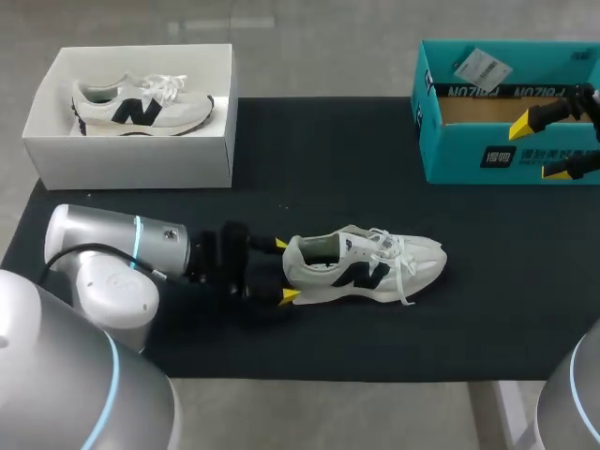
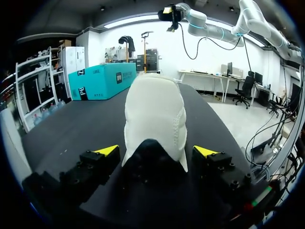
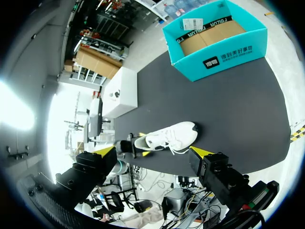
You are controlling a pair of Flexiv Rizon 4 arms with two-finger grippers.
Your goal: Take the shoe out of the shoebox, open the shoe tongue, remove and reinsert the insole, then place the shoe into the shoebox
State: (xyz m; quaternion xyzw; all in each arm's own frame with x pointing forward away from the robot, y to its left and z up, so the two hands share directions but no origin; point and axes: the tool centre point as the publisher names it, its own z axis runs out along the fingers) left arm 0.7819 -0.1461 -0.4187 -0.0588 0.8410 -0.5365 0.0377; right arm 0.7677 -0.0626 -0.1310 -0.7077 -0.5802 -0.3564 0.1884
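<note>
Nearest, the left gripper [image 1: 285, 270] is held low over the black-covered worktop [image 1: 309, 169], its yellow-tipped fingers spread to either side of the heel [image 2: 155, 114] of the shoe [image 1: 361, 265]. In the left wrist view a gap is seen between each tip and the heel, so the shoe is not judged to be pinched.

The shoe is found out of any box, standing on its sole near the middle of the worktop, heel toward the left arm and toe away from it. It is judged light and mostly soft. The fabric upper and padded collar would give under pressure, while the sole and heel counter are likely stiffer. A hold across the heel, where the gripper is placed now, is therefore thought the firmest. The loose laces [image 1: 398, 253] could be snagged, and the tongue and insole are expected to be floppy and to need a light pinch at an edge.

Farther off, a white box [image 1: 131, 159] is seen with a second, similar shoe [image 1: 141, 111] inside. At the far right, the teal shoebox [image 1: 469, 155] is left open. Only a brown cardboard lining and a white tag [image 1: 480, 66] are made out there, and no shoe. The right gripper [image 1: 539, 149] is held above it, fingers wide apart and holding nothing.
</note>
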